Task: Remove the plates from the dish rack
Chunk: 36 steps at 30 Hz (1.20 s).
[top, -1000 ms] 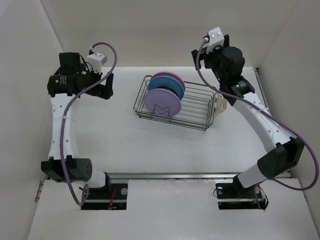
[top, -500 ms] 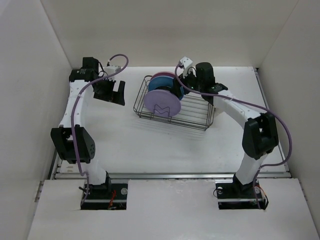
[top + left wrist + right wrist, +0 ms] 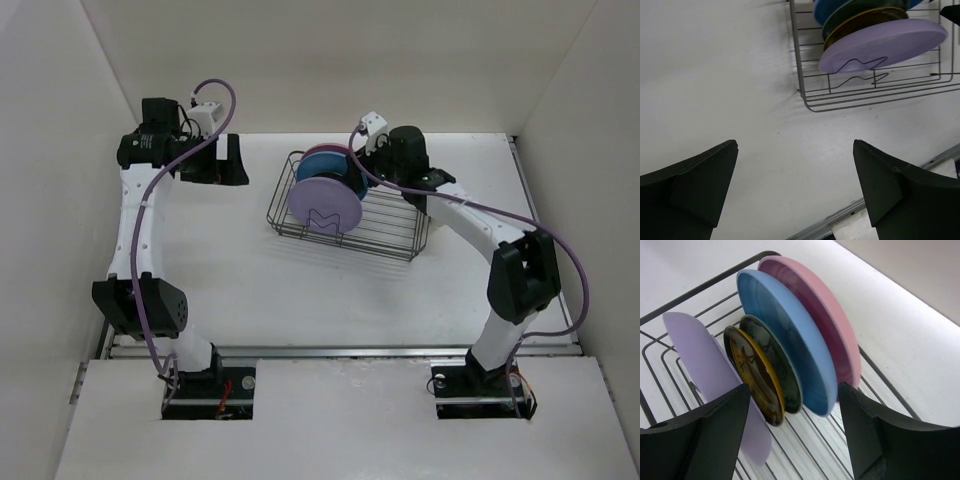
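- The rack [image 3: 390, 215] sits mid-table, w/ all the plates upright on edge at its left end.
- Nearest you is the lavender plate [image 3: 325, 205]. Behind it come a small dark brown plate [image 3: 752, 375] w/ a yellow-orange rim, a dark teal plate [image 3: 771, 357], the blue plate [image 3: 785, 335], then the pink plate [image 3: 815, 310] farthest back.
- Your R gripper [image 3: 792, 390] is at the rack's far side by the stack, fingers spread wide, gripping nothing. The blue & small plates show btwn the fingers.
- Your L gripper [image 3: 794, 145] is at far left, beside the rack but not touching it. Fingers are spread wide & empty over the table [image 3: 715, 75].
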Motion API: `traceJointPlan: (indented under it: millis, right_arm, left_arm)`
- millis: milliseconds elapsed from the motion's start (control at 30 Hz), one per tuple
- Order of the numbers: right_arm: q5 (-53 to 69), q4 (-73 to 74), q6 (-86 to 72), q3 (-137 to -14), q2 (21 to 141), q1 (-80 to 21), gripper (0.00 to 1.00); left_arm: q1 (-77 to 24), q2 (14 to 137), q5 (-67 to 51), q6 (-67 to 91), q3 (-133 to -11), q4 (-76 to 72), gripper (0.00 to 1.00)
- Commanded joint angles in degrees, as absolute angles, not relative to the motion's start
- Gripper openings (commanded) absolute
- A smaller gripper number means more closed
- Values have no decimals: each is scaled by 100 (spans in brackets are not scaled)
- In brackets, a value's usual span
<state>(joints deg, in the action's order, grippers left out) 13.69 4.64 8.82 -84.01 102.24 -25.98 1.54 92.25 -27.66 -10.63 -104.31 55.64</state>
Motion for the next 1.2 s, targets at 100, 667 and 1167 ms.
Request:
traceJointPlan:
  millis: [100, 667, 1167]
  right_arm:
    - [1221, 35, 791, -7982, 9089, -2707, 76]
    - [660, 227, 510, -7856, 10133, -3208, 30]
    - [-624, -439, 1301, -7708, 8324, -3577, 0]
  left_arm:
    - [185, 9026, -3115, -1265, -10608, 5660, 100]
    - [-211, 8552, -1090, -1336, -9633, 5204, 100]
    - [-378, 8252, -1511, -1336, -9105, 5010, 100]
